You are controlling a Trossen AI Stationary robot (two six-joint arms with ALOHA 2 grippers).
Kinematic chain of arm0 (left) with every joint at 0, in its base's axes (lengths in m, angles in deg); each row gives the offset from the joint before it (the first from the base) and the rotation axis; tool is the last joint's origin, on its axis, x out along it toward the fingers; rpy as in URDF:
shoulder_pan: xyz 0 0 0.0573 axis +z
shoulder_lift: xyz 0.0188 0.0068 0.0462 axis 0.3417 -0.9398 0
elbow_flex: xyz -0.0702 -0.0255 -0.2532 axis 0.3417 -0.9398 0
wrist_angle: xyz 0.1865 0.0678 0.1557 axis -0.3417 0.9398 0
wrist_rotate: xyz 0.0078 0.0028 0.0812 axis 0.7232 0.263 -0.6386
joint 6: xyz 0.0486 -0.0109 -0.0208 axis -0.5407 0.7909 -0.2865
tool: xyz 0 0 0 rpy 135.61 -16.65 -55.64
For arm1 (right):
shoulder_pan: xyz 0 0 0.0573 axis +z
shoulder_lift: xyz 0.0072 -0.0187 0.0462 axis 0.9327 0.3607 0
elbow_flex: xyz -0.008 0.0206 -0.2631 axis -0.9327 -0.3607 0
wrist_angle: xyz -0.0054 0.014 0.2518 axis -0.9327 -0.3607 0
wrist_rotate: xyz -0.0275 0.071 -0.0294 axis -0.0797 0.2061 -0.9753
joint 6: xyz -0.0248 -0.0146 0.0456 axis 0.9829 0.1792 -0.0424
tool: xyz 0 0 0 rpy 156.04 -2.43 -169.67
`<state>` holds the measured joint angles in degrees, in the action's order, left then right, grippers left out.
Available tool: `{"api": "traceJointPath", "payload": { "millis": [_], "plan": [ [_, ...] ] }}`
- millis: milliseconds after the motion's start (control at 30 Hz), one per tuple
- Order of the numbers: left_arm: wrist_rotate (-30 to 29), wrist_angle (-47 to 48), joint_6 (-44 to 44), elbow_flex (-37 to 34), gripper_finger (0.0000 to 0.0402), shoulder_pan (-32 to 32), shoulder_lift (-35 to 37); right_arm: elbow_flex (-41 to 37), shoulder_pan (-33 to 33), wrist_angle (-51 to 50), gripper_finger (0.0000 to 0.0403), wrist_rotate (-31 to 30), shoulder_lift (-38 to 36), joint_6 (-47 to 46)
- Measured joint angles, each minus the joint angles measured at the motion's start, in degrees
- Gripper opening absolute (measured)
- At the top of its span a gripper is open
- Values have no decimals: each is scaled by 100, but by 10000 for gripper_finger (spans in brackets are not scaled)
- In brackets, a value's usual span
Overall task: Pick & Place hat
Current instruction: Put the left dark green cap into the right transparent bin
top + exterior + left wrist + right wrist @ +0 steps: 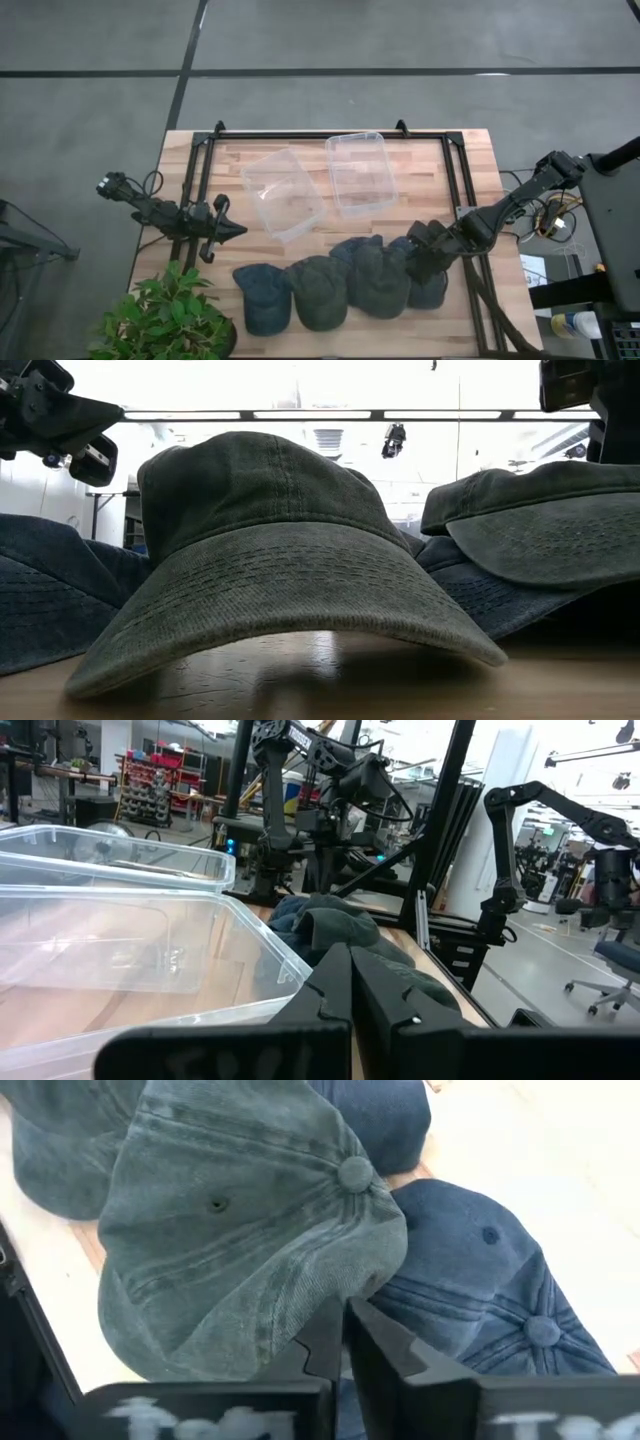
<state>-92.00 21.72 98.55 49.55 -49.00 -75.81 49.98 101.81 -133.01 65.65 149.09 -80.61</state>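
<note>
The right hand is clenched on the rim of a green hat, pinching its fabric, near the table's front right corner. That hat lies in a row of caps along the front edge, overlapping a blue hat. The left hand hangs clenched and empty near the left edge, beside two clear bins.

Two clear bins well away from a leafy plant.

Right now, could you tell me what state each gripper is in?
Left gripper: shut, empty, beside the clear bins.
Right gripper: shut on the green cap.
</note>
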Motion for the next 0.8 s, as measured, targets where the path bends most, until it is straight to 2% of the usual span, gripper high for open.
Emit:
{"api": "traceJointPath", "payload": {
  "millis": [233, 800],
  "plan": [
    [2, 0, 0, 2, 0, 0, 0, 296, 0, -135, 8, -40, 0, 388],
    [-4, -11, -179, 219, 0, 0, 0, 2121, 4, -1531, 8, -1066, 9, 821]
  ]
}}
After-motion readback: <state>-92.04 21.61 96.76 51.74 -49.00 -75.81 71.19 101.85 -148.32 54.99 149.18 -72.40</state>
